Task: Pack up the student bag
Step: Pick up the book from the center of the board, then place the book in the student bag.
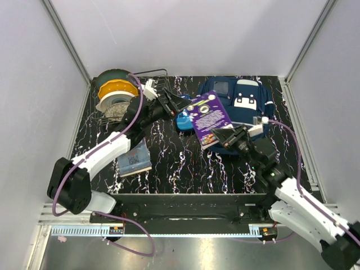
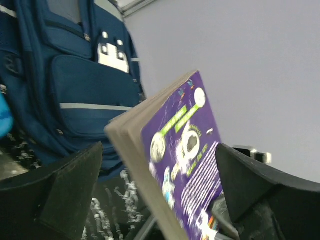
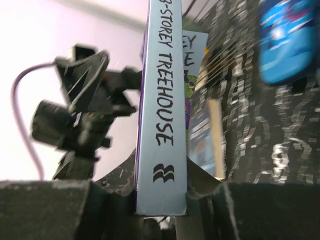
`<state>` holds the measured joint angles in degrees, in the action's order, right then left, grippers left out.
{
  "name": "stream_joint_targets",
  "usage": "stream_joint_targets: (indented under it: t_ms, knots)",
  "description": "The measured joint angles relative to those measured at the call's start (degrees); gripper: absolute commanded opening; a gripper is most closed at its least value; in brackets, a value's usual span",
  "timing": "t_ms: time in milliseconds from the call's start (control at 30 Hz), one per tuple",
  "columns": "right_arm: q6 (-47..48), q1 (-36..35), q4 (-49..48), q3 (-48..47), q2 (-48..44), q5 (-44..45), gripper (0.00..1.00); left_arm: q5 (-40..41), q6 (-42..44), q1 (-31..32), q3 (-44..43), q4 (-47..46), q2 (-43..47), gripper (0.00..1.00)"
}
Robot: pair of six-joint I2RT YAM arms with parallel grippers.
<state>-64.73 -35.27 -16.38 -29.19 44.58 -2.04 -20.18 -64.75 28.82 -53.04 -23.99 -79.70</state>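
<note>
1. Navy fabric student bag (image 1: 247,104) lies at the far right of the black marbled table (image 1: 180,169), with its pocket side up and the white patches showing. What it holds cannot be told from these views.
2. A wire basket (image 1: 108,116) sits in the far left corner with several dishes standing in it, one of them yellow-orange.
3. A glossy blue pencil case (image 1: 184,121) rests on the table just left of the bag. It lies under the far left corner of a raised purple paperback (image 1: 207,117).
4. A second book (image 1: 134,157) lies flat near the left side, beside the left arm.
5. The right gripper (image 1: 228,136) pinches the paperback at its near end. In the right wrist view the pale spine (image 3: 162,125), lettered "STOREY TREEHOUSE", stands upright, clamped between the two dark fingers (image 3: 50,210).
6. The paperback hangs tilted over the bag's near left edge and the table beside it.
7. The left gripper (image 1: 175,104) sits at the paperback's far left end, jaws spread wide. In the left wrist view the book (image 2: 175,165) stands between its fingers (image 2: 70,190), and neither finger presses on it.
</note>
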Motion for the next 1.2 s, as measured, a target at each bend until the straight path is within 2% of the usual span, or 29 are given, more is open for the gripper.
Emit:
stream_joint_targets:
  t_ms: [100,233,400,600,733,967,1200]
  knots:
    - [0.20,0.04,13.66,-0.83,-8.57,11.87,0.00,3.69,9.20,1.62,-4.70,9.64,0.44,0.99]
    - [-0.81,0.17,33.55,-5.40,-15.30,26.34,0.00,7.82,20.48,5.22,-6.91,18.05,1.27,0.99]
    - [-4.94,0.20,55.84,-13.42,-16.90,39.30,0.00,8.00,36.81,12.20,-13.92,27.34,-4.55,0.99]
    - [-9.20,0.20,72.81,-20.28,-16.04,48.33,0.00,7.54,53.05,20.98,-19.85,31.61,-14.84,0.99]
    - [-10.03,0.20,78.07,-22.49,-18.88,51.93,0.00,4.68,59.08,22.45,-22.91,31.74,-21.31,0.99]
    - [-10.01,0.20,82.34,-24.48,-31.45,53.51,0.00,4.04,66.07,22.40,-26.43,31.06,-29.24,0.99]
    - [-10.82,0.20,83.34,-24.74,-31.41,51.12,0.00,3.28,69.00,23.45,-30.56,29.33,-34.10,0.99]
